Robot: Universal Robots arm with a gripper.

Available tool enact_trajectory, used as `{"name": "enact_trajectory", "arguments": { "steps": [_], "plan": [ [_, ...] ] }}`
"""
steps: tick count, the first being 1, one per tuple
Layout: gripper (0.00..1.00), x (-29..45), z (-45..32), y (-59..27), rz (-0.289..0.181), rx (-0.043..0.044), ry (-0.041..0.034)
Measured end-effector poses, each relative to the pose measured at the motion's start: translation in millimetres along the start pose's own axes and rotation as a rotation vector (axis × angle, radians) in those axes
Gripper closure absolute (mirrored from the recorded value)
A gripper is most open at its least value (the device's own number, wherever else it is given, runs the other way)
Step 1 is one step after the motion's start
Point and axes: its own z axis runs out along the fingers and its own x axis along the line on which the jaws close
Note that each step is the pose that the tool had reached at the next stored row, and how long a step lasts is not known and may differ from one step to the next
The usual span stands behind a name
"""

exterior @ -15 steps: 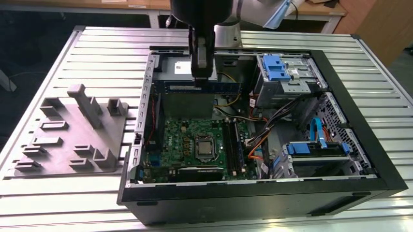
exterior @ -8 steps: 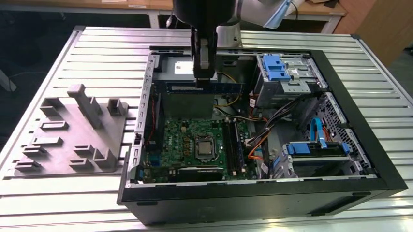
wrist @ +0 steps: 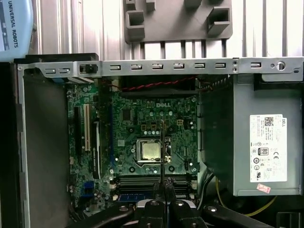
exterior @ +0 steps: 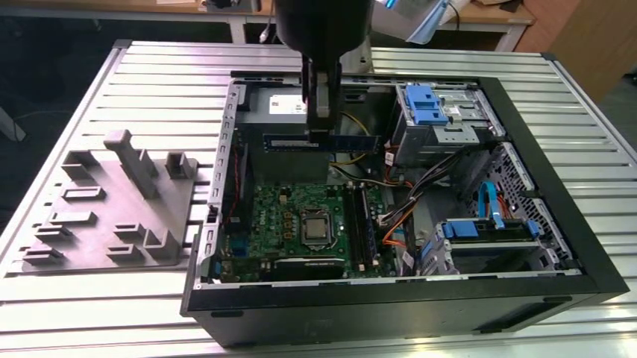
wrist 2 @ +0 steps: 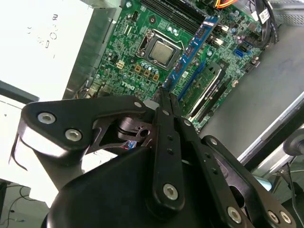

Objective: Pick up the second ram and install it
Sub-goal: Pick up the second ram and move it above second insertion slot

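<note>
My gripper [exterior: 321, 136] hangs over the open computer case, shut on the second ram [exterior: 321, 142], a long narrow dark board held level above the far part of the case. In the second wrist view the ram [wrist 2: 192, 47] runs out from between the fingers [wrist 2: 164, 107], over the green motherboard [wrist 2: 123, 57]. In the first wrist view the ram [wrist: 162, 149] shows edge-on as a thin line above the processor [wrist: 151, 151], with the gripper [wrist: 163, 184] behind it. The dark memory slots [exterior: 362, 227] lie beside the processor, on the exterior view's right of it.
A grey moulded fixture [exterior: 110, 209] sits on the ribbed table at the exterior view's left. Inside the case stand the grey power supply [wrist: 263, 147], two drive cages with blue handles [exterior: 433, 104] [exterior: 488, 227], and orange and black cables [exterior: 396, 224]. The case walls [exterior: 398, 298] ring the motherboard.
</note>
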Motion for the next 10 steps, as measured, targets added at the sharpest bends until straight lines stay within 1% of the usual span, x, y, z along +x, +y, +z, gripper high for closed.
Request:
{"name": "enact_trajectory", "arguments": {
  "steps": [10],
  "plan": [
    [0.89, 0.0, 16.9, 0.4, 0.0, -0.0001, 0.0001]
  ]
}}
